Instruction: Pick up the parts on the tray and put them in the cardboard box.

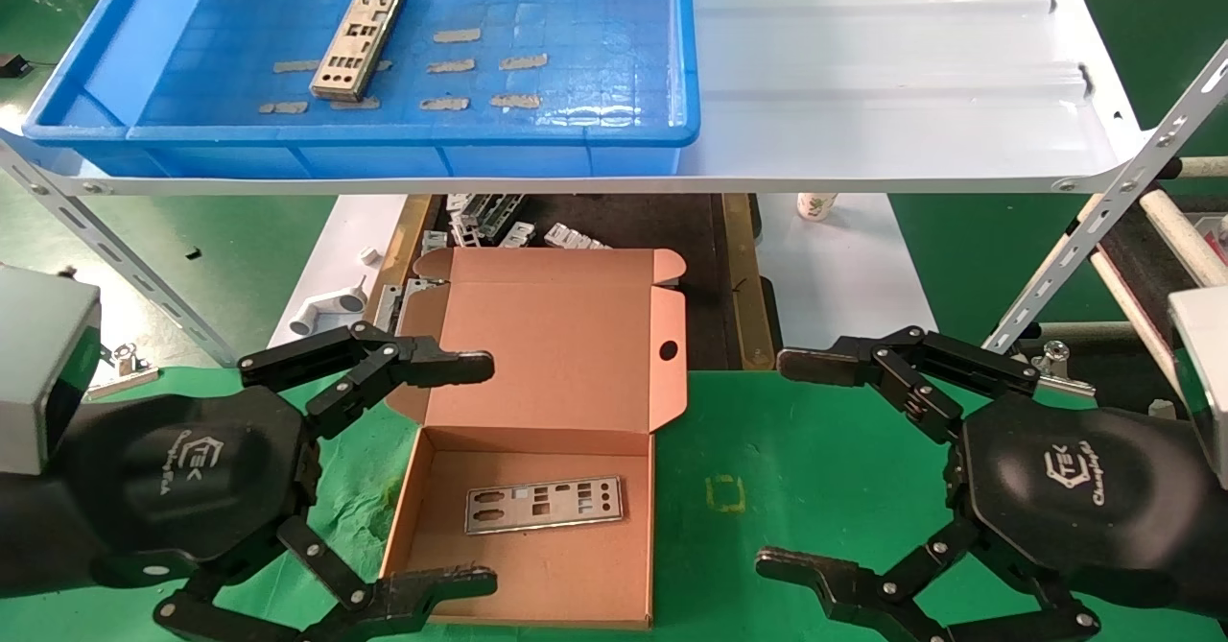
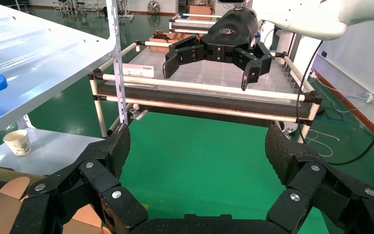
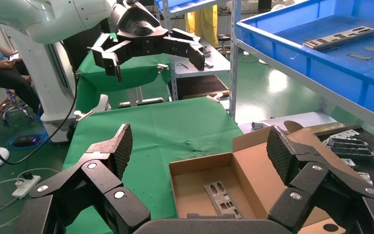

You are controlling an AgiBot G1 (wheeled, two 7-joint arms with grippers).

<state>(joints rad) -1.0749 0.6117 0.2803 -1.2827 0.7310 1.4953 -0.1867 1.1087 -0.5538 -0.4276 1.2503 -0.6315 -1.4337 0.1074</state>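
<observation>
Grippers sit nearest, low over the green mat. The left gripper (image 1: 484, 474) has its fingers spread wide and straddles the left wall of the cardboard box (image 1: 537, 517), holding nothing. The right gripper (image 1: 791, 460) is likewise spread and empty, over bare mat to the right of the box and apart from it.

One part (image 1: 544, 505) lies flat on the box floor, near the middle. The lid stands open at the far side.

The remaining part (image 1: 358, 39) lies flat in the tray (image 1: 384, 133), left of its middle and toward its near wall, on the raised shelf well beyond both grippers.

Risk: the plate is thin and flat against the gridded floor, so the fingertips may slide over it without gaining an edge. The tray's near wall and the shelf rim also stand in the reach path; a low approach would likely strike them.
</observation>
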